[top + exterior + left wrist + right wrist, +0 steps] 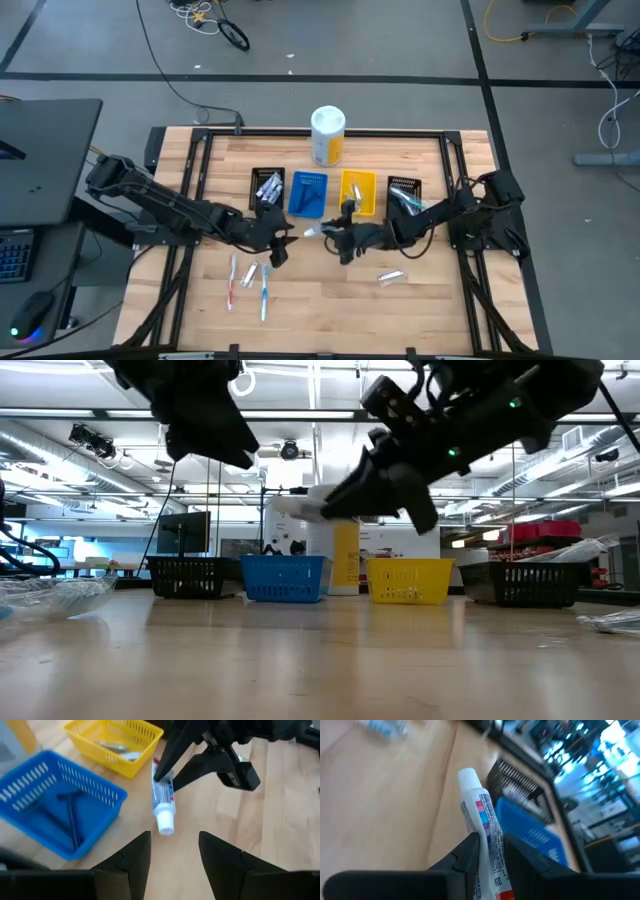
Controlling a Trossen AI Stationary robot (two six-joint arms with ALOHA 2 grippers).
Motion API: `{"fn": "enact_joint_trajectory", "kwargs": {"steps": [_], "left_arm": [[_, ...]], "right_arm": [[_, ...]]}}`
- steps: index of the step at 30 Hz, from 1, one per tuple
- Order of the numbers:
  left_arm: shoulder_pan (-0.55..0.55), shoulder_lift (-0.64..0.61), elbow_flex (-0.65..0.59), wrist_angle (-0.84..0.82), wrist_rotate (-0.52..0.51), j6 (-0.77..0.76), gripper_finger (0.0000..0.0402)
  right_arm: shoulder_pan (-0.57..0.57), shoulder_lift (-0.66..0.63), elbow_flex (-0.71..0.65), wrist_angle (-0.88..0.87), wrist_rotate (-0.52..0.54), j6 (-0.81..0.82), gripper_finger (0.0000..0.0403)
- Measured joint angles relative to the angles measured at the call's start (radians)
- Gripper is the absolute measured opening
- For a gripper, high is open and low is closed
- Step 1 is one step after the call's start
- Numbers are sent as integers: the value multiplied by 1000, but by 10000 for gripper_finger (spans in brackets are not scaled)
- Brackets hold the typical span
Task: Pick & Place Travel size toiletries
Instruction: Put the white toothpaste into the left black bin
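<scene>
Clearly the right tool (487,851) pinches the tube (482,827) by its flat tail above the table (330,290), a light, soft, squashable thing, while the left tool (175,860) hangs open nearby.

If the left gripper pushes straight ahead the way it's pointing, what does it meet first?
Probably the small white toothpaste tube pinched by the right gripper, straight ahead of the open left gripper; depth is uncertain. The blue basket sits off to one side.
</scene>
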Motion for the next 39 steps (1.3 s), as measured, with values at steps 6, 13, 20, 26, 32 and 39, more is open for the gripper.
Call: {"fn": "enact_joint_trajectory", "kwargs": {"steps": [6,13,20,26,32,39], "left_arm": [[50,0,0,0,3,145,174],[111,0,0,16,16,255,176],[157,11,0,119,136,370,212],[176,74,2,179,145,421,226],[178,135,11,199,94,454,203],[178,137,10,208,83,452,156]], "right_arm": [[-65,0,0,132,1,-10,94],[-76,0,0,168,-53,-15,94],[-76,0,0,187,-59,-15,94],[-76,0,15,186,-58,-15,94],[-77,0,20,163,-55,-6,94],[-77,0,20,130,-55,13,94]]}}
